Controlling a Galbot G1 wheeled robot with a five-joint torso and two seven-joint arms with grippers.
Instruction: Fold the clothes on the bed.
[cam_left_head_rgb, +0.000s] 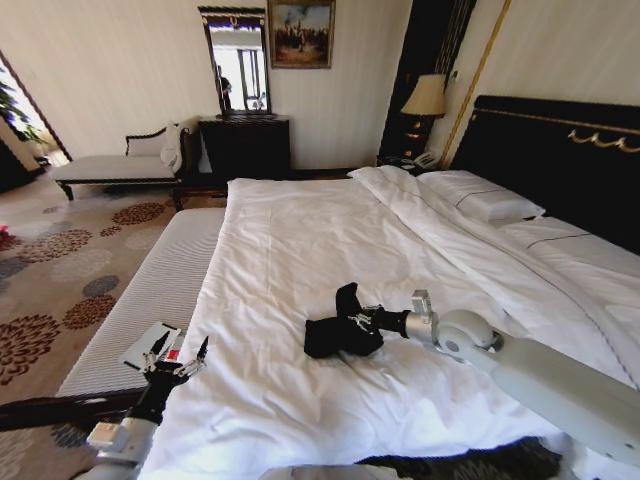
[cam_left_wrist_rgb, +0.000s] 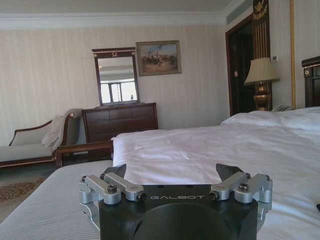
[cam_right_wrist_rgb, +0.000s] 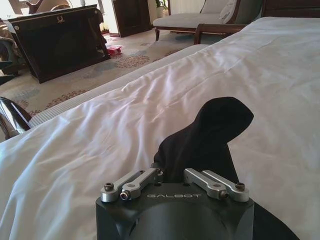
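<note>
The right claw (cam_left_head_rgb: 362, 322) is closed on the black T-shirt (cam_left_head_rgb: 338, 328), pinching a bunched part of it; in the right wrist view a peak of cloth (cam_right_wrist_rgb: 215, 132) stands up beyond the fingers. The shirt lies crumpled near the middle of the bed (cam_left_head_rgb: 300, 240), toward its foot edge. The left claw (cam_left_head_rgb: 177, 352) hovers wide open off the bed's left edge. No neat fold shows yet; most folding seems left.

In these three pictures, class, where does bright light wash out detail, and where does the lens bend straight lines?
Head view: the bed edges and walls bow outward, and the white sheet glares. Left wrist view: the mirror reflects a blown-out window. Right wrist view: the black T-shirt reads as a dark mass with few folds visible.
</note>
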